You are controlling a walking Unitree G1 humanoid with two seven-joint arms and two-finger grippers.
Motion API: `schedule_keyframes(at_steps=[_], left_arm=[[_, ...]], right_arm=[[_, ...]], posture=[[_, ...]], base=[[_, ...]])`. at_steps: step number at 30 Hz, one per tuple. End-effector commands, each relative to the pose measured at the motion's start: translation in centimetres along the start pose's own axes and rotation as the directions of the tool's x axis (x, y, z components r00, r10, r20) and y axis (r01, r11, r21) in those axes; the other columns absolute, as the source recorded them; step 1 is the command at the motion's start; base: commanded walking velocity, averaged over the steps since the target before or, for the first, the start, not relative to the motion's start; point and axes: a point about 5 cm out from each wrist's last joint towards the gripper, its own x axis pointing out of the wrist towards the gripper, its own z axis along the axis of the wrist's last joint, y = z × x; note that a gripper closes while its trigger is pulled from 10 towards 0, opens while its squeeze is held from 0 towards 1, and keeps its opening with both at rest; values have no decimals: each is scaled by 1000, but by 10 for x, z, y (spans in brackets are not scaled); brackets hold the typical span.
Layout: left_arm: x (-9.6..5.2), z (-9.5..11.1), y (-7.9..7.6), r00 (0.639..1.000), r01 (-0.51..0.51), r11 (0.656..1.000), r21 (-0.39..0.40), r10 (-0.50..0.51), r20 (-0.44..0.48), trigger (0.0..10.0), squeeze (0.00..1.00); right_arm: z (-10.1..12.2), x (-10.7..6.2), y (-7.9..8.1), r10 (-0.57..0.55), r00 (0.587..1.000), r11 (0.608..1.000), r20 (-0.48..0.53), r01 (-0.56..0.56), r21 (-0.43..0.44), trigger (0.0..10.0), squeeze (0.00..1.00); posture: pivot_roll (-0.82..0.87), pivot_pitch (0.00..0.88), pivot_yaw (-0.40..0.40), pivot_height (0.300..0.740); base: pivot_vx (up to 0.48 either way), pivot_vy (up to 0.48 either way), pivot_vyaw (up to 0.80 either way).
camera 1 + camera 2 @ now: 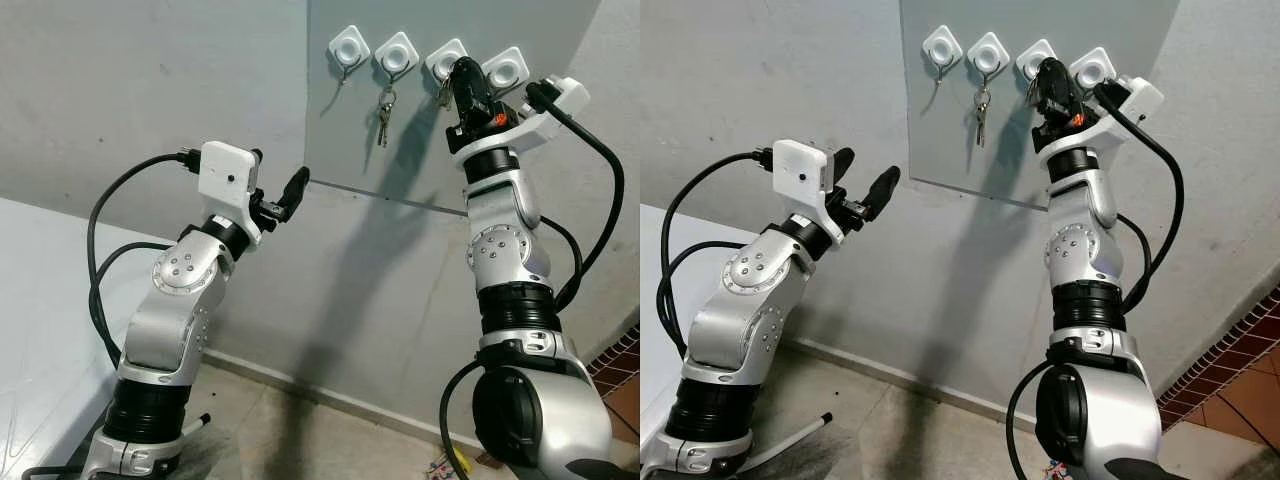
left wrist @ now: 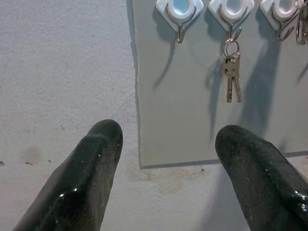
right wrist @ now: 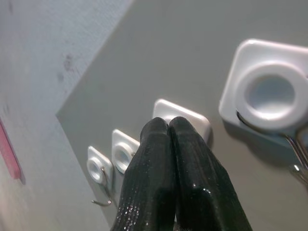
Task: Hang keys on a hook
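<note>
Wall (image 1: 150, 90), pale grey concrete, ahead of me, with a grey panel (image 1: 420, 120) fixed to it and four white hook mounts in a row along the panel's top. My left gripper (image 1: 278, 200) is raised in front of the wall, below and left of the panel, fingers (image 2: 86, 178) spread apart and holding nothing; through its wrist camera I look up between them at the panel's lower left corner. First hook (image 1: 350, 48) from the left is bare. Second hook (image 1: 396, 56) carries a bunch of keys (image 1: 384, 112) on a ring, hanging straight down against the panel. Third hook (image 1: 446, 60) sits just beside my right gripper (image 1: 462, 78), which is lifted high with its tips up at that mount. My right fingers (image 3: 168, 168) are pressed together, tip to tip; I cannot tell whether anything is pinched between them. A ring with keys shows by the third hook, next to my fingertips. Fourth hook (image 1: 505, 68) is to the right, close behind my right wrist; its metal hook shows near in my right wrist camera.
</note>
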Motion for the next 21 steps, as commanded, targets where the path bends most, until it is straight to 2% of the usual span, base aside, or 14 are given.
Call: schedule_keyframes(at_steps=[1, 10, 21], left_arm=[[0, 3, 1, 1000, -6, 1000, -1, 6, 4, 10000, 0], [0, 3, 0, 1000, -4, 1000, -3, 4, 4, 10000, 0], [0, 3, 1, 1000, -12, 1000, -5, 12, 5, 10000, 0]], right_arm=[[4, 2, 2, 5, 1000, 1000, 4, -5, -12, 10000, 0], [7, 5, 10, 61, 998, 998, 26, -62, 22, 10000, 0], [7, 10, 17, 95, 995, 995, 12, -95, -8, 10000, 0]], posture=[[-75, 0, -17, 728], [-70, 0, -18, 728], [-68, 0, -21, 728]], base=[[0, 0, 0], [0, 0, 0], [0, 0, 0]])
